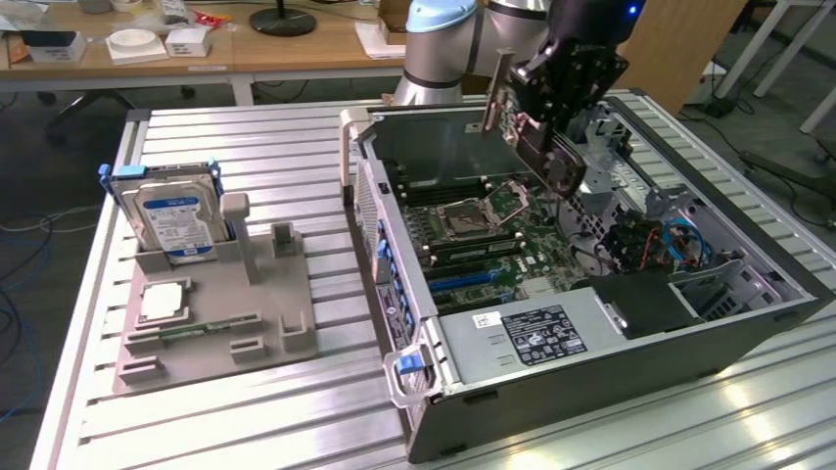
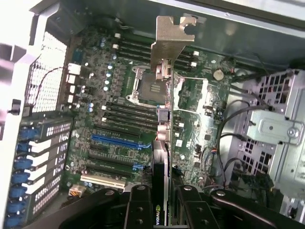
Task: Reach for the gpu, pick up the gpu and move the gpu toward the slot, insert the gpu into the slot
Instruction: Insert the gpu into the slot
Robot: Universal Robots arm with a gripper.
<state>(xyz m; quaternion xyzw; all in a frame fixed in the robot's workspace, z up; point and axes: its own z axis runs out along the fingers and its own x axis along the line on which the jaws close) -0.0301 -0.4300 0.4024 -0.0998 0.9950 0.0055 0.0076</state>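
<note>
**Desk:** What have you got on screen?

**Operator:** My gripper (image 1: 546, 110), clamped on the gpu (image 1: 565, 164). I have the card held above the open computer case (image 1: 588, 362), clear of the motherboard (image 2: 200, 95).

**Desk:** And from the wrist?

**Operator:** I see the card edge-on between the two fingers (image 2: 138, 210), with its silvery bracket (image 2: 169, 40) at the end away from the gripper. The slot (image 2: 112, 165), black, lies just beside the blue connector strip (image 2: 119, 141). It sits off to one side of the card, not touching it.
</note>
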